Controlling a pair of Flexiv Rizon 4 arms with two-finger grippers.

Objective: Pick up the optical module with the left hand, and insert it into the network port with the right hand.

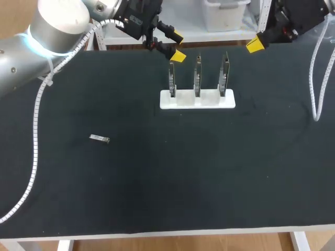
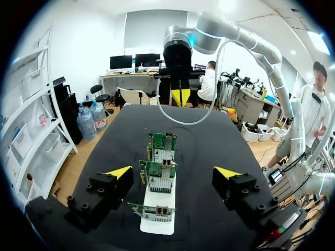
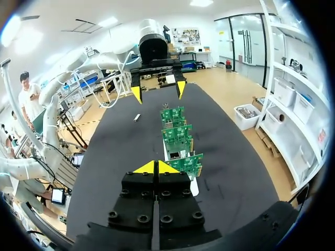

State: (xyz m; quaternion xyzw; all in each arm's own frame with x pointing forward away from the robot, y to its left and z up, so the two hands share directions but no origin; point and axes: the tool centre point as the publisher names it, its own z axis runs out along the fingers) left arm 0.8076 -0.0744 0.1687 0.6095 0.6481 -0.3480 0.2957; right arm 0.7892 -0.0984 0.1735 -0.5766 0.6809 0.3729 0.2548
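A small silver optical module (image 1: 99, 138) lies flat on the black table at the left, far from both grippers; it also shows as a pale sliver (image 3: 136, 117) in the right wrist view. Three green network cards (image 1: 198, 76) stand upright in a white holder (image 1: 197, 100) at the back middle. My left gripper (image 1: 175, 46) hangs open above the holder's left end, its yellow tips (image 2: 120, 172) spread either side of the cards (image 2: 158, 175). My right gripper (image 1: 255, 45) is shut and empty at the back right, its tips (image 3: 156, 167) pressed together behind the cards (image 3: 178, 138).
A white ribbed cable (image 1: 317, 78) hangs from the right arm over the table's right side. Another cable (image 1: 34, 136) trails from the left arm along the left side. The table's front edge (image 1: 167, 232) runs along the near side.
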